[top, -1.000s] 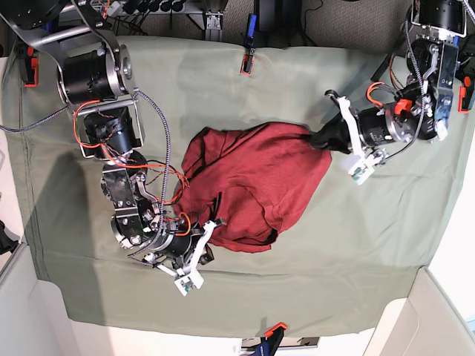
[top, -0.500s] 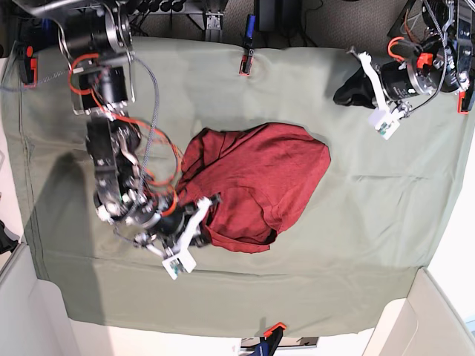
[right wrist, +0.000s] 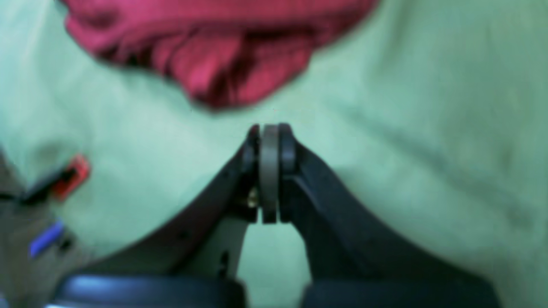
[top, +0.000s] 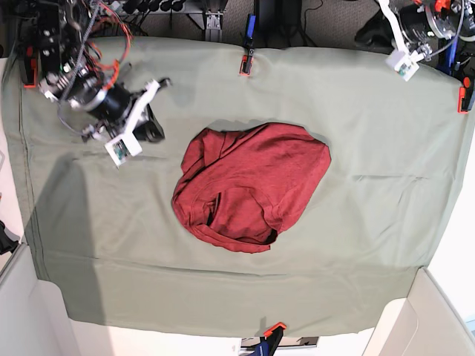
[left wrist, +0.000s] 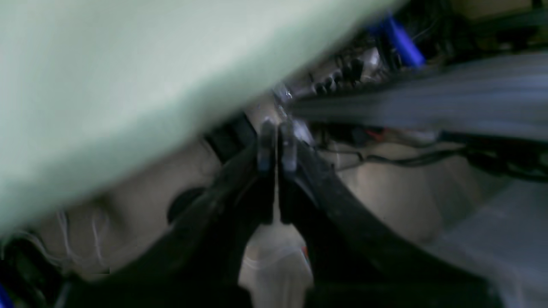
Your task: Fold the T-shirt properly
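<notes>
The T-shirt [top: 249, 187] is lying bunched in a rumpled heap at the middle of the green cloth [top: 371, 245], with neither arm touching it. The right gripper [top: 152, 130] is hanging over the cloth at about ten o'clock from the shirt, well apart from it, its fingers [right wrist: 287, 147] pressing together on nothing, and in its wrist view the shirt is showing blurred at twelve o'clock. The left gripper [top: 371, 33] is sitting off at the cloth's far edge at about one o'clock, its fingers [left wrist: 289, 147] also pressing together and holding nothing.
</notes>
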Robot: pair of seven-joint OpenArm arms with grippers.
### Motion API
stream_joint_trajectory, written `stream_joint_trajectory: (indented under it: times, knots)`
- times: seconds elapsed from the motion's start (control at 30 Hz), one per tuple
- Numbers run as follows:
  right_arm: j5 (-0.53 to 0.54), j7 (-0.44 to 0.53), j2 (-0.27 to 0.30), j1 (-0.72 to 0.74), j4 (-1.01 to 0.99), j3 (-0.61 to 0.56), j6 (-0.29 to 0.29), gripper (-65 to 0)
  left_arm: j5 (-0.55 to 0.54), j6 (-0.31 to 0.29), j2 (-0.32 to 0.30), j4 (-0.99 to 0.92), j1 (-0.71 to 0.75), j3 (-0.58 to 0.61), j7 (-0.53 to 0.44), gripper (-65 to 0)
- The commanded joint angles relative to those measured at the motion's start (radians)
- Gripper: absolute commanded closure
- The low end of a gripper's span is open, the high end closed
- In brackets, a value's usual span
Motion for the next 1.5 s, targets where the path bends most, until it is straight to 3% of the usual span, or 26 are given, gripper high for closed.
stream_joint_trajectory:
  times: [0.0, 0.23, 0.37, 0.53, 0.63, 0.83, 0.97, 1.23, 1.37, 1.47]
  knots:
    - [0.029, 0.021, 0.01, -0.037, 0.04, 0.021, 0.016, 0.0, -0.013, -0.006, -0.01, 0.013, 0.028, -0.008, -0.012, -1.3]
    - [0.183, -0.016, 0.011, -0.338, 0.137, 0.122, 0.088, 0.0, 0.051, -0.006, 0.076, -0.014, 0.144, -0.006, -0.012, -1.3]
    - [0.182, -0.031, 0.011, -0.483, 0.136, 0.121, 0.09, 0.0, 0.082, -0.006, 0.114, -0.104, 0.172, -0.002, -0.011, -1.3]
    - [0.165, -0.05, 0.011, -0.626, 0.095, 0.121, 0.089, 0.0, 0.195, -0.006, 0.117, -0.249, 0.171, 0.069, -0.013, -1.3]
    - [0.142, -0.05, 0.011, -0.658, 0.003, 0.121, 0.078, 0.0, 0.324, 0.06, 0.117, -0.327, 0.154, 0.157, -0.016, -1.3]
    - [0.121, -0.086, 0.011, -0.583, -0.313, 0.12, 0.048, 0.0, 0.562, 0.277, 0.117, -0.51, 0.022, 0.38, -0.01, -1.3]
    - [0.089, -0.175, 0.011, -0.459, -0.57, 0.12, 0.016, 0.0, 0.629, 0.364, 0.118, -0.677, -0.13, 0.524, 0.003, -1.3]
    - [0.062, -0.215, 0.0, -0.187, -0.994, 0.12, 0.0, 0.0, 0.583, 0.367, 0.155, -1.079, -0.484, 0.748, -0.038, -1.3]
    - [0.037, -0.229, -0.001, -0.08, -1.078, 0.12, 0.0, 0.0, 0.583, 0.367, 0.217, -1.293, -0.611, 0.852, -0.072, -1.3]
    - [0.041, -0.225, 0.0, -0.024, -1.083, 0.12, 0.0, 0.0, 0.584, 0.367, 0.269, -1.412, -0.659, 0.869, -0.166, -1.3]
